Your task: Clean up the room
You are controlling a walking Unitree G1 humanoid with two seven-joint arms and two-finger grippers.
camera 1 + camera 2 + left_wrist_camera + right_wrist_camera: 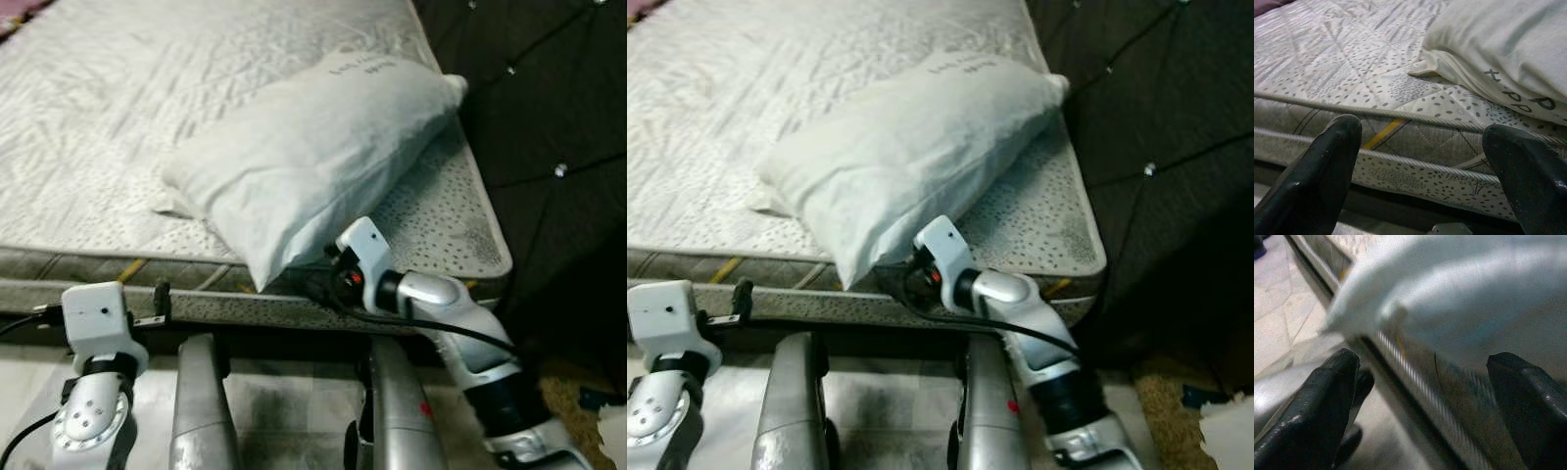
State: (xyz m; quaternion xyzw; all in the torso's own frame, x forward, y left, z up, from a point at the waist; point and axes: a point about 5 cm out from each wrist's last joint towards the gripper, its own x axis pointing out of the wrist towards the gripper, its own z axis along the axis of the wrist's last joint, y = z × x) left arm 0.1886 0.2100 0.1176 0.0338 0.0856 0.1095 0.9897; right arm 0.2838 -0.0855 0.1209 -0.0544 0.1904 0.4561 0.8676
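Observation:
A white pillow [313,157] lies slantwise on the bare quilted mattress [108,117], its near corner hanging over the front edge. My right gripper [315,281] is at that corner, just below it by the mattress side. In the right wrist view the right gripper [1425,360] is open, its fingers wide apart with the pillow corner [1449,289] ahead of them and nothing gripped. My left gripper [159,297] is held low in front of the mattress side, left of the pillow. Seen from the left wrist, the left gripper [1422,128] is open and holds nothing.
A dark tufted headboard [549,117] rises at the bed's right end. Pale tiled floor [284,401] runs along the bed front, where my silver legs [201,411] stand. A brown rug [568,392] and a white scrap [617,431] lie at the lower right.

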